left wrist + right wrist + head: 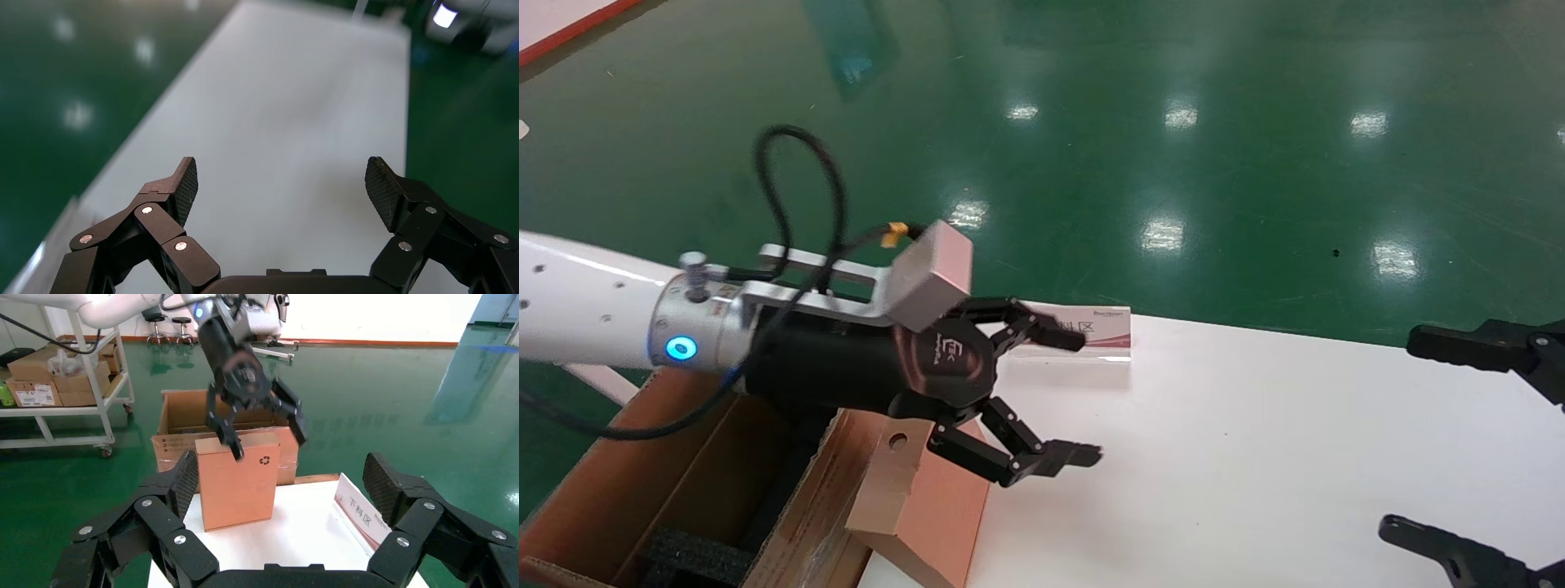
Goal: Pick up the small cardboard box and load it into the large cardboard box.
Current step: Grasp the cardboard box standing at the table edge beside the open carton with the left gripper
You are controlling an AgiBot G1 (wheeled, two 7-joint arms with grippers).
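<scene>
The small cardboard box (928,506) stands upright at the left end of the white table (1254,457); its recycling symbol shows in the right wrist view (235,481). The large cardboard box (617,482) stands open just beyond that table end, with black foam (695,555) inside; it also shows behind the small box in the right wrist view (177,416). My left gripper (1075,396) is open and empty, hovering over the bare table just past the small box. In the left wrist view it (283,184) looks along the bare table. My right gripper (1426,437) is open and empty at the table's right end.
A low red-and-white sign (1083,335) stands at the table's far edge, also in the right wrist view (361,511). A white shelf cart (61,373) with cartons stands on the green floor beyond the large box.
</scene>
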